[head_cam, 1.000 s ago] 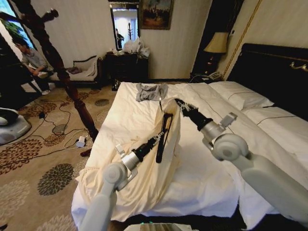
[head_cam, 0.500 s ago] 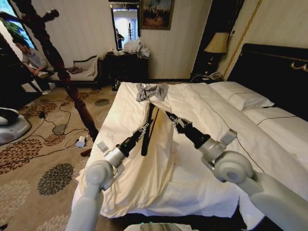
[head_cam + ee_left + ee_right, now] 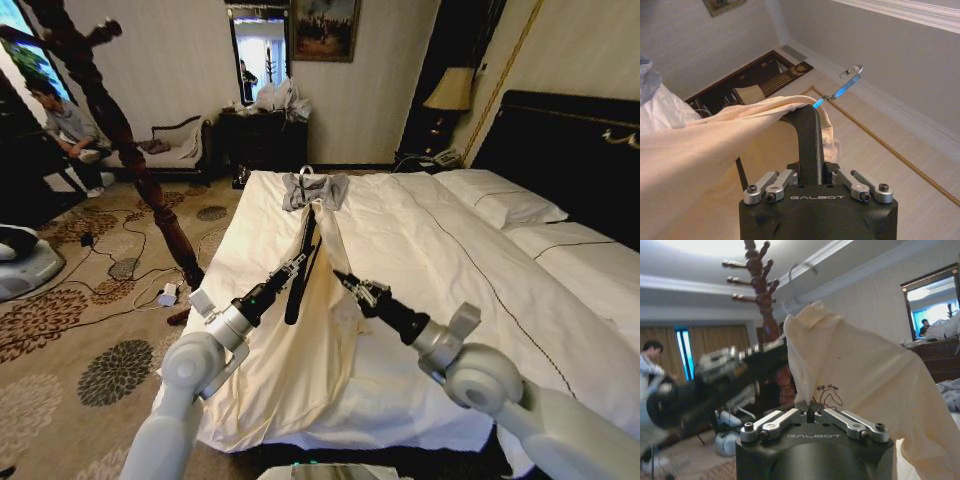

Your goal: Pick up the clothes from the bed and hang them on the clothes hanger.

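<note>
The cream clothes (image 3: 300,370) hang from the black clothes hanger (image 3: 303,250) and trail down over the white bed (image 3: 450,250) to its near-left corner. My left gripper (image 3: 297,264) is shut on the hanger's middle; in the left wrist view it (image 3: 809,167) clamps the black bar (image 3: 807,130), with the metal hook (image 3: 847,82) beyond and fabric (image 3: 695,150) draped over one arm. My right gripper (image 3: 342,278) is shut on the shirt's edge just right of the hanger. In the right wrist view it (image 3: 810,413) pinches the shirt (image 3: 860,375) near the collar.
A small grey garment (image 3: 315,190) lies at the far end of the bed. The dark wooden coat stand (image 3: 130,150) rises left of the bed, with cables (image 3: 140,270) on the carpet around its foot. A dark dresser (image 3: 265,135) stands at the back wall.
Both grippers moved left with hanger and shirt. The right gripper came nearer and lower. The hanger now points toward the grey garment, and the shirt lies longer and flatter.
</note>
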You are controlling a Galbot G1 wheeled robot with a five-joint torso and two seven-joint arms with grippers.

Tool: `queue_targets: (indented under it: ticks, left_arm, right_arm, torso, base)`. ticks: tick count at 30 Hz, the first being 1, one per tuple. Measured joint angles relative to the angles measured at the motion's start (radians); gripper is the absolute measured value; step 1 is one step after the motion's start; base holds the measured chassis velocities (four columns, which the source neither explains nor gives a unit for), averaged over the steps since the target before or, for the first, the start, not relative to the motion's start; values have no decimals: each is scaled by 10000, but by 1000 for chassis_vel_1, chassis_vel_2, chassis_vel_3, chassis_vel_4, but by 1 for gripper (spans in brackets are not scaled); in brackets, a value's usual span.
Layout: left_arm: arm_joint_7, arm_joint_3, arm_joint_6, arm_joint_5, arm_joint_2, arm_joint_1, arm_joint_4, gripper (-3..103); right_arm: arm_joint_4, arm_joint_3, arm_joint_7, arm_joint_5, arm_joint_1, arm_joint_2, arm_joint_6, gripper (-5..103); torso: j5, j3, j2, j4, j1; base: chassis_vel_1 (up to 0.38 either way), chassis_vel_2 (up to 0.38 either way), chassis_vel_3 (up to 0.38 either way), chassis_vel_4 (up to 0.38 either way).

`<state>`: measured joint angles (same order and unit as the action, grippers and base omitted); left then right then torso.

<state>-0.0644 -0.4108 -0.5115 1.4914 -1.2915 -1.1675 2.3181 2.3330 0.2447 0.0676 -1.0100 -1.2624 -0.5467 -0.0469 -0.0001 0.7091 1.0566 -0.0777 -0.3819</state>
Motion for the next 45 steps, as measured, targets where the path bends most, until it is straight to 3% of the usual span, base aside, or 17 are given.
queue_targets:
  ticks: [1, 4, 9, 14, 16, 19, 20, 22, 23, 26, 27, 28, 30, 31, 32, 34, 45]
  left_arm:
    - [1, -36, 7, 12, 114, -9, 76, 23]
    - [1, -63, 7, 38, 267, -12, 138, 23]
    - [3, -143, 9, 239, 788, 144, 256, 23]
    - [21, -71, 11, 446, 1470, 266, 324, 23]
    - [72, 105, 7, 565, 1989, 402, 329, 23]
    - [168, 543, -66, 806, 2777, 818, 333, 23]
    - [168, 543, -66, 806, 2777, 818, 333, 23]
    - [238, 880, -184, 1098, 3372, 1237, 360, 23]
    - [238, 880, -184, 1098, 3372, 1237, 360, 23]
    - [325, 1369, -357, 1402, 3934, 1701, 430, 23]
    - [325, 1369, -357, 1402, 3934, 1701, 430, 23]
    - [368, 1621, -415, 1461, 4105, 1845, 465, 23]
    - [431, 2101, -507, 1548, 4363, 2051, 531, 23]
    - [431, 2101, -507, 1548, 4363, 2051, 531, 23]
    - [461, 2427, -551, 1570, 4515, 2185, 573, 23]
    - [488, 3120, -617, 1581, 4717, 2512, 697, 23]
    - [490, 4395, -717, 1594, 4699, 3098, 1270, 23]
  right_arm:
    - [-56, -29, 189, 281, -92, -1, -162, 12]
    - [-150, 14, 802, 453, -231, 55, -602, 16]
    - [-512, 948, 2456, 426, -463, 347, -1449, 38]
    - [-1073, 2043, 2013, -512, -62, 560, -1435, 54]
    - [-1821, 2444, 1740, -1397, 530, 844, -1366, 60]
    - [-3493, 2571, 2262, -2500, 1417, 1337, -1375, 77]
    - [-3493, 2571, 2262, -2500, 1417, 1337, -1375, 77]
    - [-4734, 2551, 3956, -2856, 1908, 1853, -1330, 87]
    - [-4734, 2551, 3956, -2856, 1908, 1853, -1330, 87]
    - [-6219, 2306, 7012, -2863, 2347, 2554, -964, 96]
    - [-6219, 2306, 7012, -2863, 2347, 2554, -964, 96]
    - [-6776, 2191, 8223, -2763, 2489, 2760, -819, 99]
    - [-7581, 2019, 9808, -2531, 2724, 2974, -610, 100]
    - [-7581, 2019, 9808, -2531, 2724, 2974, -610, 100]
    - [-8011, 1940, 10629, -2343, 2885, 3013, -589, 100]
    - [-8634, 1884, 11532, -1703, 3124, 3019, -815, 100]
    - [-9323, 1877, 12785, 335, 3373, 3068, -1642, 100]
  torso:
    - [2, 0, 0, 0, 0]
    - [2, 0, 0, -1, 0]
    - [0, 0, 0, -1, 0]
    - [2, 0, 0, -1, 0]
    - [-1, 0, 0, 2, 0]
    - [2, 2, -1, 3, -1]
    - [2, 2, -1, 3, -1]
    - [6, 1, -1, -1, -2]
    - [6, 1, -1, -1, -2]
    - [2, 0, -1, 1, 0]
    - [2, 0, -1, 1, 0]
    - [2, 1, 0, 2, 0]
    - [2, 1, -1, -3, -1]
    - [2, 1, -1, -3, -1]
    - [5, 1, -1, -3, -1]
    - [4, 1, -1, -2, -1]
    - [1, 0, -1, 1, 0]
  base:
    - [0, 0, 0, 0]
    - [0, 0, 0, 0]
    - [0, 0, 0, 0]
    - [0, 0, 0, 0]
    - [0, 0, 0, 0]
    - [0, 0, 0, 0]
    - [0, 0, 0, 0]
    - [0, 0, 0, 0]
    - [0, 0, 0, 0]
    - [0, 0, 0, 0]
    - [0, 0, 0, 0]
    - [0, 0, 0, 0]
    - [0, 0, 0, 0]
    - [0, 0, 0, 0]
    - [0, 0, 0, 0]
    - [0, 0, 0, 0]
    - [0, 0, 0, 0]
